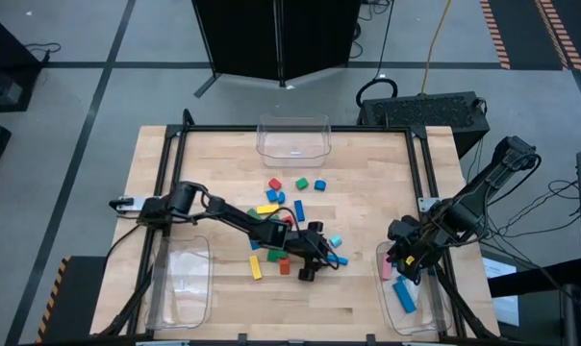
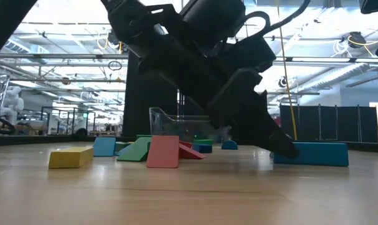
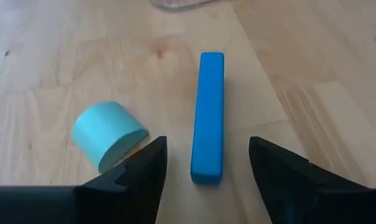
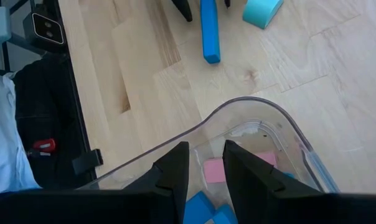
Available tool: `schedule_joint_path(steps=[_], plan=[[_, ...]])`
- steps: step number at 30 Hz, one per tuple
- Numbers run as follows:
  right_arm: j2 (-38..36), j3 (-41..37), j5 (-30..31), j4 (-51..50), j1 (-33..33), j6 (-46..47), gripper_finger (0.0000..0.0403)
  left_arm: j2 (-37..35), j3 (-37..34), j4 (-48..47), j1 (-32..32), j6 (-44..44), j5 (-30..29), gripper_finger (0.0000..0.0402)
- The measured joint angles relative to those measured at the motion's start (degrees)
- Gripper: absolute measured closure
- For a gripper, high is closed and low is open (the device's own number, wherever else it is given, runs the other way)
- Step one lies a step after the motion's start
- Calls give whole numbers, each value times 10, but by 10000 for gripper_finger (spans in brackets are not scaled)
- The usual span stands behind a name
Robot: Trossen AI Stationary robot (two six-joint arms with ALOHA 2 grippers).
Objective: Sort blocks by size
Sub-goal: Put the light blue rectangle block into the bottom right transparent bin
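Left gripper (image 3: 206, 163): low over the middle of the table, fingers spread wide with nothing gripped between them yet; one finger stands on each side of the near end of the blue bar (image 3: 209, 116).
Blue bar, place: flat on the wooden table (image 1: 367, 308), just beside the cyan half-round block (image 3: 107, 134) and apart from it.
Blue bar, handling: looks solid, stiff and light; its smooth painted faces could slip a little, so a square squeeze matters.
Where to hold: across the narrow width, on the two long flat sides. Near the middle of its length would probably keep it level; a hold at the end may let it droop.
Cyan half-round block: one curved face and flat ends, matte; likely to roll or skid if a finger nudges it.
Other blocks (image 1: 295, 185): scattered in red, green, yellow and blue toward the table's centre, with hard edges and plain colours.
Right gripper (image 4: 205, 163): above the clear bin (image 4: 263, 121) at the right near corner, fingers a small gap apart, holding nothing.
Bin contents: a pink block (image 4: 214, 169) and some blue pieces lie inside.
Bins: thin clear plastic with rounded corners, glossy; another clear bin (image 1: 292, 137) sits at the far edge.
Table: pale wood planks, visible grain, dark frame round it.
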Motion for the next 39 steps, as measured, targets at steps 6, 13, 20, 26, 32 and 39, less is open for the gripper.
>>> schedule_joint_path(steps=[6,13,20,26,32,39], plan=[[0,0,1,1,0,-8,310,11,0,7,4,-4,9,207],[0,0,31,5,0,-27,317,12,0,16,14,-5,7,282],[0,0,75,9,0,-63,346,12,0,15,26,-20,7,354],[0,0,114,47,0,-129,365,7,0,5,27,-24,6,354],[0,0,237,157,1,-289,367,-48,0,-56,29,-30,-28,354],[10,0,315,211,0,-426,367,-120,-1,-108,28,3,-53,354]])
